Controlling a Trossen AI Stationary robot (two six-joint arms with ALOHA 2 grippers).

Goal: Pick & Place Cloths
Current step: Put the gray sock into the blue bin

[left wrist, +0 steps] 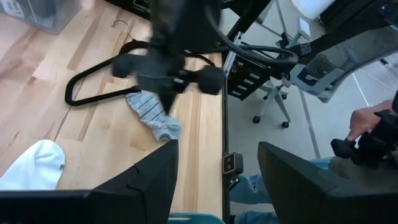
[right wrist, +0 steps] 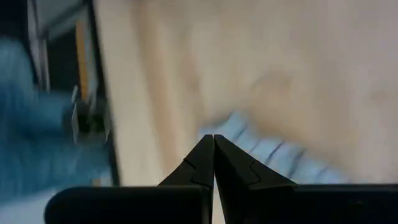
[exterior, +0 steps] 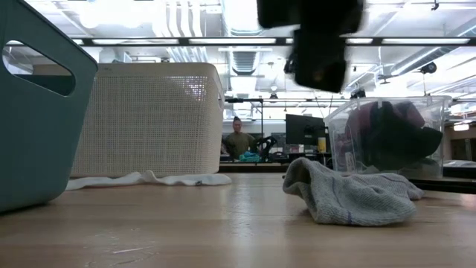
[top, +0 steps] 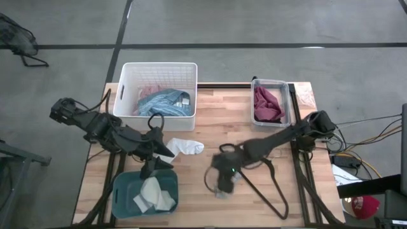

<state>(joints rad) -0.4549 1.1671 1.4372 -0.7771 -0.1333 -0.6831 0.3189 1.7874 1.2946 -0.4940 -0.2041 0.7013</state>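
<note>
A grey striped sock (top: 222, 193) (exterior: 349, 197) (left wrist: 152, 115) lies flat on the wood near the table's near edge. My right gripper (top: 222, 180) (right wrist: 213, 140) (exterior: 320, 71) hangs shut above it, clear of the cloth. A white sock (top: 185, 147) (left wrist: 34, 165) lies on the table between the white basket and the teal bin. My left gripper (top: 156, 164) (left wrist: 217, 180) is open and empty over the far rim of the teal bin (top: 124, 191), which holds pale cloths (top: 152, 194).
The white basket (top: 127, 89) at the far edge holds a blue striped shirt (top: 164, 102) and a pink piece. A clear bin (top: 289, 102) holds a maroon cloth (top: 267, 103). A black wire hanger (top: 270, 187) lies right of the grey sock. A person sits beyond the table (exterior: 238, 138).
</note>
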